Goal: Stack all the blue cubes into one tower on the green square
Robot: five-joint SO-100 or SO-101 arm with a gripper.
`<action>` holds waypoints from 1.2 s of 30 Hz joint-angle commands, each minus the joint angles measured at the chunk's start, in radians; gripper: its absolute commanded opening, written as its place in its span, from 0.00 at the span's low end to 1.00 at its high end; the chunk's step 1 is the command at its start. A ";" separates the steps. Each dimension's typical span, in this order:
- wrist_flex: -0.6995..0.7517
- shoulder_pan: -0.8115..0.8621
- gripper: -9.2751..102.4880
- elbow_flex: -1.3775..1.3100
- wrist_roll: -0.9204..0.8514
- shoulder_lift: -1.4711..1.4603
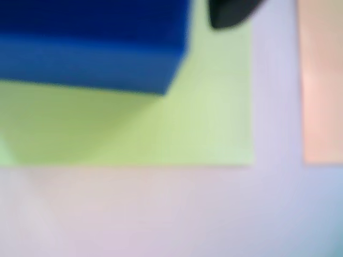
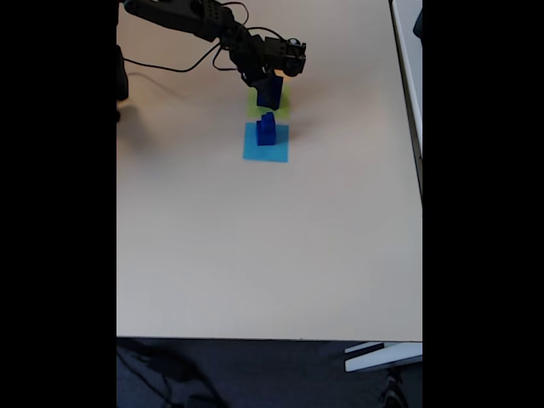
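Observation:
A large blue cube point(image 1: 91, 48) sits at the top left of the wrist view, on the green square point(image 1: 203, 123). One black fingertip point(image 1: 230, 13) shows beside the cube's right side, with a strip of green between them. In the fixed view my gripper point(image 2: 270, 85) hangs right over this cube point(image 2: 271, 92) and the green square point(image 2: 257, 105). Two smaller blue cubes point(image 2: 266, 127) stand stacked on a light-blue square point(image 2: 265, 151) just in front. The gripper looks open around the large cube; its other finger is hidden.
An orange square point(image 1: 321, 80) lies to the right of the green one in the wrist view. The arm point(image 2: 187, 15) and its cables reach in from the table's top left. The table edge point(image 2: 408, 102) runs down the right.

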 commanded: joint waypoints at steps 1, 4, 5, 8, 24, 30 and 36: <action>0.026 0.008 0.41 -0.104 -0.035 0.092; 0.095 0.009 0.40 -0.192 -0.055 0.094; 0.130 0.009 0.40 -0.232 -0.060 0.091; 0.232 0.008 0.40 -0.359 -0.074 0.072; 0.337 0.155 0.34 -0.353 -0.225 0.129; 0.342 0.189 0.34 -0.295 -0.262 0.161; 0.348 0.207 0.33 -0.282 -0.290 0.172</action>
